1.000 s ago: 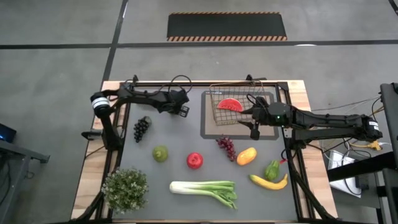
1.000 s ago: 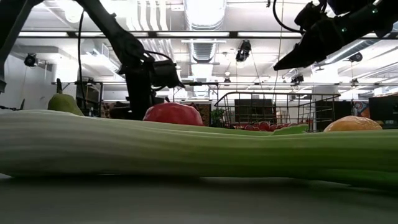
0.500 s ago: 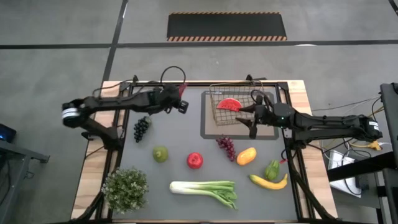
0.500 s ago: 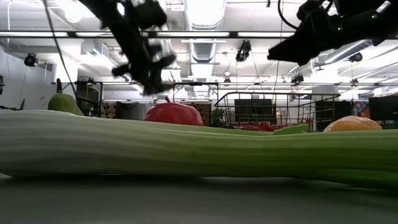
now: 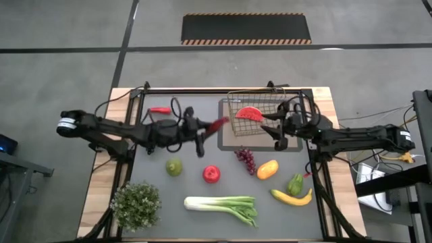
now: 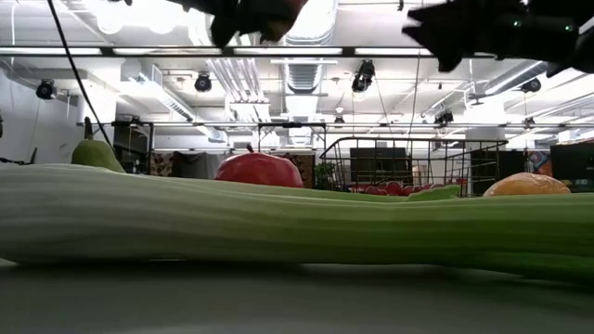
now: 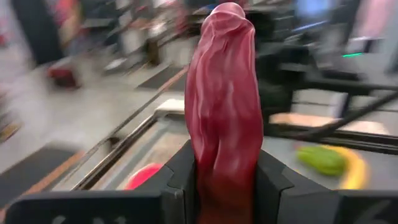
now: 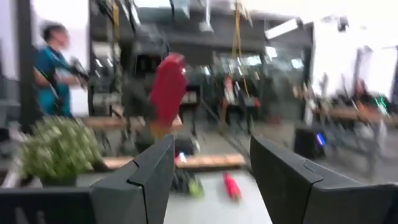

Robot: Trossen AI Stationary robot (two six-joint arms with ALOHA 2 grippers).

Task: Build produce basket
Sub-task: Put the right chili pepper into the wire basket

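Observation:
My left gripper (image 5: 204,132) is over the middle of the table, left of the basket, shut on a red chilli pepper (image 5: 218,125). It is high up in the low view (image 6: 251,14). The wire basket (image 5: 260,116) stands at the far right on a grey mat, with a watermelon slice (image 5: 250,113) lying in it. My right gripper (image 5: 272,129) is open and empty at the basket's near side, above the table. A second red chilli (image 5: 160,109) lies on the table at the far left. My left gripper pinches one end of the chilli (image 7: 224,171) between its two fingers (image 7: 180,180). The fingers come roughly level from the table's left and lie along the chilli. The rest of the chilli (image 7: 222,74) sticks out ahead of the fingertips toward the basket, lifted clear of the table.
Red grapes (image 5: 245,160), an orange mango (image 5: 268,169), a red apple (image 5: 211,174) and a green fruit (image 5: 174,167) lie mid-table. A green pepper (image 5: 295,183), a banana (image 5: 291,197), a leek (image 5: 223,206) and a bushy plant (image 5: 135,204) are near the front edge. A person (image 8: 56,56) stands beyond the table.
My left gripper has risen from the far left part of the table with the red chilli and swung toward the table's middle and right, now pointing at the basket. The chilli is lifted clear. My right gripper has risen a little beside the basket.

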